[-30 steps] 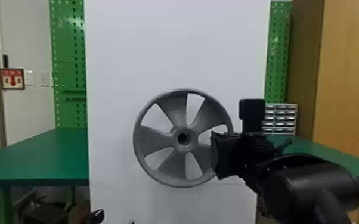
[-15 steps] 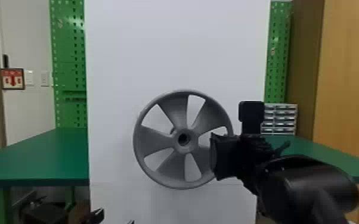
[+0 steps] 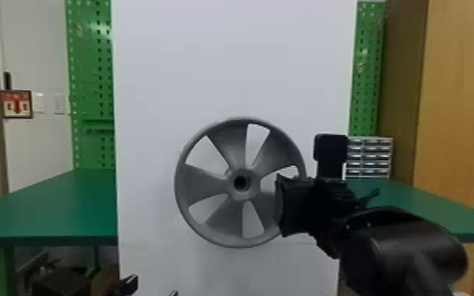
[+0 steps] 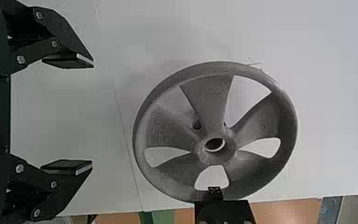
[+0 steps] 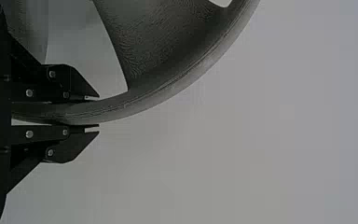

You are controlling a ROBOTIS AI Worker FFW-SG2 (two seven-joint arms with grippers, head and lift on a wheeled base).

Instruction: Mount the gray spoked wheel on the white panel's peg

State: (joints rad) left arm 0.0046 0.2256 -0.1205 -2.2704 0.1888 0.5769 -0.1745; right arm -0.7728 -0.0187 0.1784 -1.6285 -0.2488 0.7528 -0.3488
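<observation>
The picking up looks done: the right gripper pinches the gray spoked wheel by its rim, fingers nearly shut. The wheel is in front of the white panel. Whether the peg is in the middle hole is hard to tell; letting go is left. The left gripper is wide open, empty. The wheel stands upright, facing the robot. Being round, it has no long side; its axle line runs toward the panel.

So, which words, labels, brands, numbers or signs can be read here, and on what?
Sign on the wall: a downward arrow; its print is too small to read.
Gray wheel: no readable text.
White panel: none readable.
</observation>
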